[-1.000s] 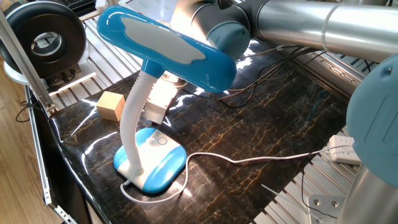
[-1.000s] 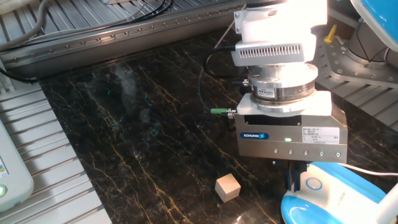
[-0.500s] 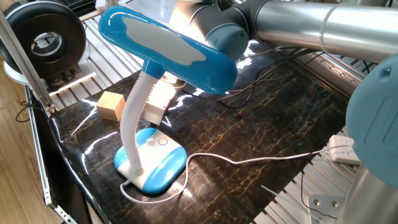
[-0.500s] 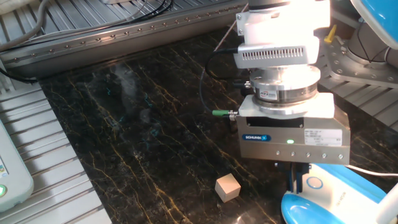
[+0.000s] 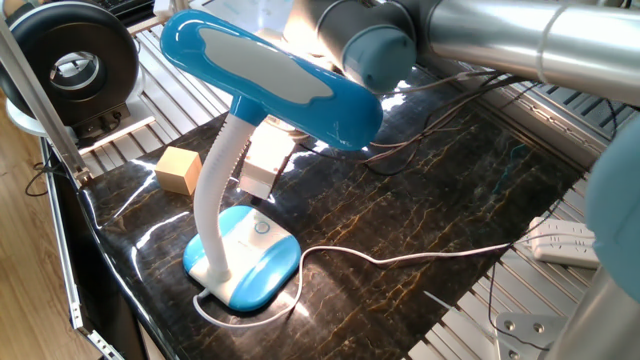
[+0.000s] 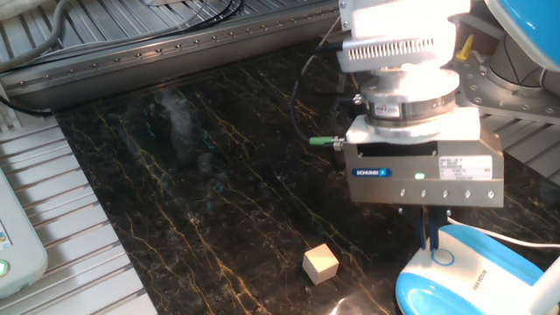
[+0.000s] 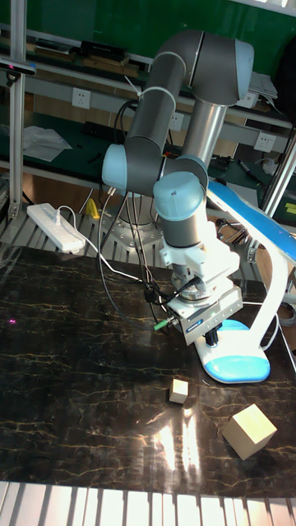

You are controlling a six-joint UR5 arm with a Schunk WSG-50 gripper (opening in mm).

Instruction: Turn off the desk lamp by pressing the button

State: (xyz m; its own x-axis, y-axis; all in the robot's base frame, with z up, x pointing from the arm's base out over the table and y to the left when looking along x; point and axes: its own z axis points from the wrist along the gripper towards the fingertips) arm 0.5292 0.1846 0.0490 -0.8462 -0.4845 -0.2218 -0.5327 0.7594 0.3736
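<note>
The desk lamp has a long blue and white head [image 5: 270, 75], a ribbed white neck [image 5: 213, 190] and a blue and white base [image 5: 245, 258]. The button [image 5: 262, 228] is a small round spot on the base's top. The lamp base [image 6: 477, 276] and the button [image 6: 443, 257] also show in the other fixed view. There my gripper [image 6: 430, 247] points down at a tilt, shut into one narrow dark blade. Its tips are at the button's left edge, and I cannot tell if they touch it. In the tall view the gripper [image 7: 212, 335] is beside the base [image 7: 240, 364].
A small wooden cube [image 6: 320, 262] lies left of the lamp base. A larger wooden cube [image 5: 178, 168] sits behind the neck. The lamp's thin white cord [image 5: 400, 257] runs across the dark marble top to a power strip [image 5: 565, 243]. Metal rails border the table.
The gripper has shifted sideways toward the lamp base and risen slightly. Its fingertips now stand by the button instead of short of it. The lamp and the cubes have not moved.
</note>
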